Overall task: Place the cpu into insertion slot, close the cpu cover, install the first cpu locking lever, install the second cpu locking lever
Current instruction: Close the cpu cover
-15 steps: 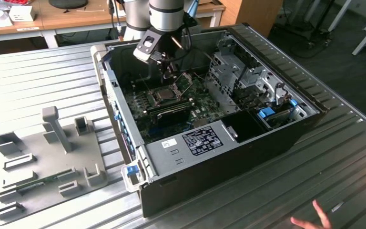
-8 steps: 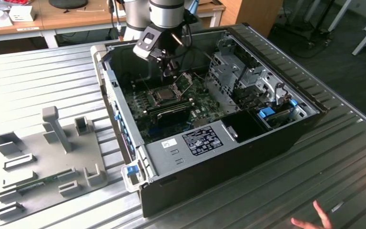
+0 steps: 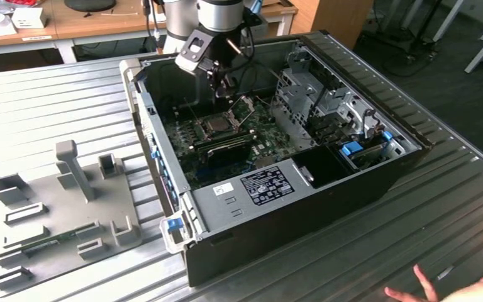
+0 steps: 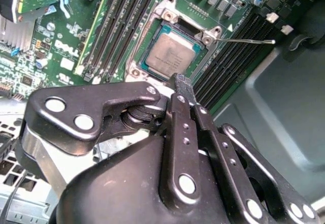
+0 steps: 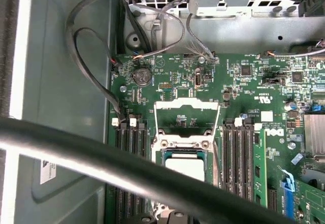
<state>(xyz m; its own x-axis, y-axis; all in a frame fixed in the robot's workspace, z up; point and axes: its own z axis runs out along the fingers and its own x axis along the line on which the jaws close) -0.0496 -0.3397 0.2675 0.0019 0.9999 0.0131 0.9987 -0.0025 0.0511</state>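
Where the computer case (image 3: pixel 309 207) lies on its side, open face up, on the slatted metal table (image 3: pixel 48 107), it holds a green board (image 3: pixel 266 135), a metal drive cage (image 3: pixel 296 88) and loose cables. The socket (image 5: pixel 182 144) is set in that board. The chip (image 4: pixel 169 56) sits in the socket, lying flat with its dull grey top up and its edges square to the silver rim. It is close to square, so no long side stands out. The cover (image 5: pixel 187 102) is open, swung back on its hinge toward the coin battery (image 5: pixel 142 74), and the board shows through its window. A thin wire lever (image 4: pixel 246 41) sticks out from one corner of the socket across the black memory slots (image 4: pixel 228 66), not latched down.

The gripper (image 4: pixel 182 86) points down into the case at the socket's edge, fingers pressed together with nothing between them. I cannot tell whether its tip touches the socket or the cover.

On the exterior view's left, a grey tray (image 3: pixel 57 214) with upright holders rests on the table beside the case. A person's hand (image 3: pixel 477 290) lies on the table at that view's lower right, well apart from the case.
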